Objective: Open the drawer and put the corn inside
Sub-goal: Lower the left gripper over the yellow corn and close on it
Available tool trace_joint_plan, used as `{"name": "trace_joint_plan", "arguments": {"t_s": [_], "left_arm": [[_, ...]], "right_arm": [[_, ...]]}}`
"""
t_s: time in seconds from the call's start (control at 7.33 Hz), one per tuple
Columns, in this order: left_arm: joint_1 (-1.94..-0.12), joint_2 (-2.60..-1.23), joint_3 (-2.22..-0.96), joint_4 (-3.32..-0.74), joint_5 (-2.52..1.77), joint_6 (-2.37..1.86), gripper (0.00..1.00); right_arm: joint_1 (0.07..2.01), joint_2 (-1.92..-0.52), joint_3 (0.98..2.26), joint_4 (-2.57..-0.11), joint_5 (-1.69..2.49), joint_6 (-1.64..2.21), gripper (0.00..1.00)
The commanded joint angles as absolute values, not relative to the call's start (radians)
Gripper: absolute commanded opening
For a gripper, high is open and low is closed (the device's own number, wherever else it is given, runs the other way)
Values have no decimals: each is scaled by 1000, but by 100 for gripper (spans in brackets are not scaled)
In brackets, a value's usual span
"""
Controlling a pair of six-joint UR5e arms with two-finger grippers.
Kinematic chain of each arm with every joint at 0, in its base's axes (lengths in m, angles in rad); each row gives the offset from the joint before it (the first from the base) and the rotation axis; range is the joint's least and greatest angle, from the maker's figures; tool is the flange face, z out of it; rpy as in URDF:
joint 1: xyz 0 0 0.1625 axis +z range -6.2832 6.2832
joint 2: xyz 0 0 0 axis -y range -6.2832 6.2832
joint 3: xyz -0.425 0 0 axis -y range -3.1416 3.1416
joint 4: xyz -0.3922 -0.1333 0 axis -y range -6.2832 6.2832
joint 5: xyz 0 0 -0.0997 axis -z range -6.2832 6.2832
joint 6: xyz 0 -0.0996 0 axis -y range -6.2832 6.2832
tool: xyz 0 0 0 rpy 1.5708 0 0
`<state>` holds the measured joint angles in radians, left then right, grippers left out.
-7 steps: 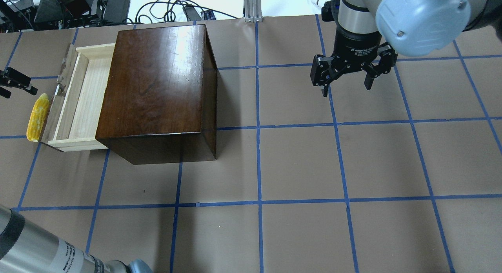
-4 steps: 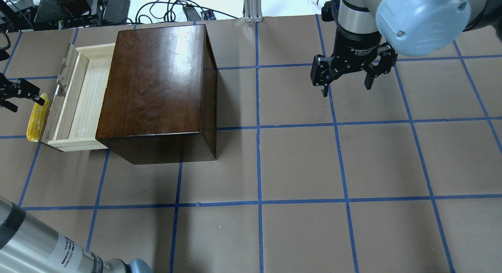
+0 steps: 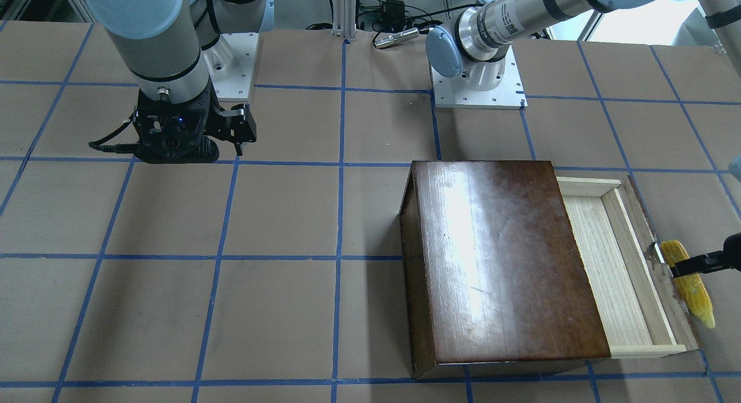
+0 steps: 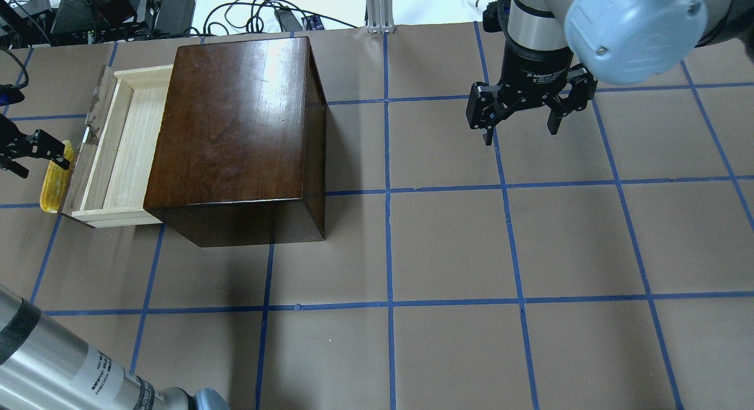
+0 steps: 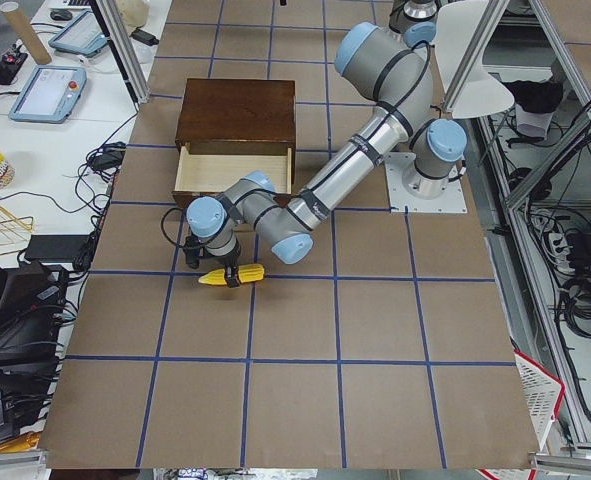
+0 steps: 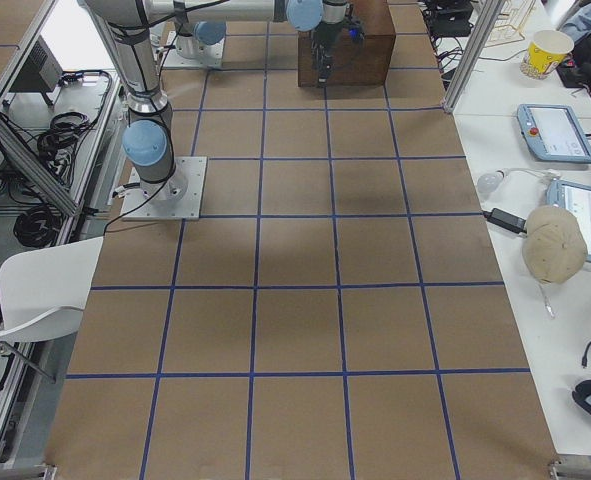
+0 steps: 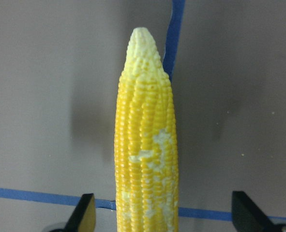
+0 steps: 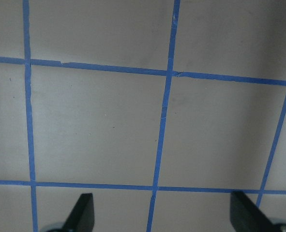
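- At the left edge, your left gripper (image 7: 164, 217) is spread wide and holds nothing. The wrist view shows one finger on each side of the corn (image 7: 145, 145), with a clear gap to both.
- The corn lies on the table (image 4: 447, 245), left of the drawer (image 4: 126, 156) and outside it. The left side view shows a strip of bare table between the two.
- Its long axis runs near to far, parallel with the drawer front, and the pale tip points to the far side, away from the robot's base.
- This is what the grasp turns on: the cob sits straight under the gripper and the fingers stand across its width. Closing should therefore pinch the thick half, not the tip. You cannot tell from here whether the fingertips are low enough yet.
- The left arm (image 5: 345, 170) is stretched long from its base, with the wrist turned straight down. It is by far the nearer arm.
- The drawer stands open from the dark box (image 4: 235, 127), its pale floor bare — expect a short carry to the right, up and over the front panel.
- Well apart on the right, the right gripper (image 4: 521, 133) points down over bare table, open and empty.
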<state>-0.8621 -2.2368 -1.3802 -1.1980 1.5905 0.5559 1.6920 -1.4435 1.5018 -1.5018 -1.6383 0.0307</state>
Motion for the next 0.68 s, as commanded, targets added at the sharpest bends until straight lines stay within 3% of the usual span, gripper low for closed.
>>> {"name": "trace_joint_plan", "arguments": {"t_s": [0.0,0.14,0.41,0.55], "left_arm": [[-862,-2270,-1379,-1168,1592,557,100],[-862,-2278,-1374,-1166,1591,555,98],[-862,-2278,-1374,-1166,1591,549,31],[-861,-2278,-1377,-1169,1580,557,4]], "right_arm": [[1692,-1443,1502,-1502,-1638,31,100],[1692,-1443,1502,-1502,-1638,31,100],[1692,-1443,1502,-1502,-1638,31,100],[1692,-1443,1502,-1502,-1638,32,100]]}}
